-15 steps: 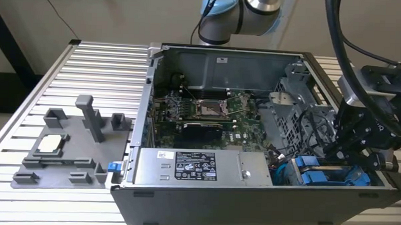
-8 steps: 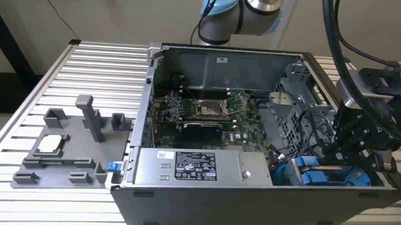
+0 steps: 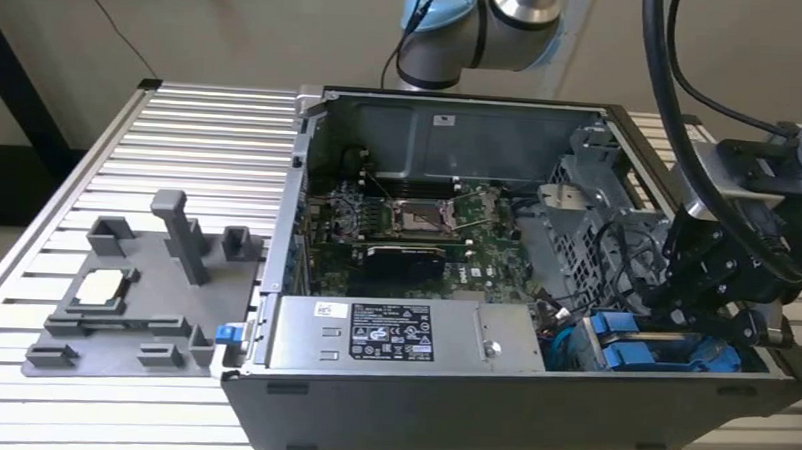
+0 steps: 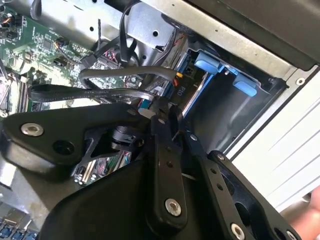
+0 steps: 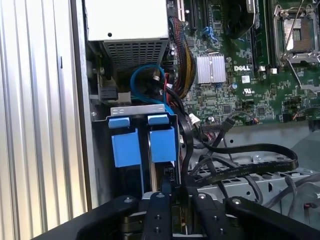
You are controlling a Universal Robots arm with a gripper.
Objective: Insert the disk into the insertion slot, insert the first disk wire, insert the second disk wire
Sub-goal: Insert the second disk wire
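Observation:
The disk in its blue carrier sits in the insertion slot of the drive bay, at the front corner of the open computer case on the exterior view's right. A second blue carrier sits beside it. My gripper hangs at the disk's rear end, inside the case, with its black fingers drawn close together on a small dark plug of a disk wire. The plug touches the disk's end. Black flat wires loop away from there over the metal cage.
The case lies open on a slatted aluminium table. Inside are a motherboard and a silver power supply beside the bay. A grey fixture plate with upright posts lies at the exterior view's left. The arm's base stands behind the case.

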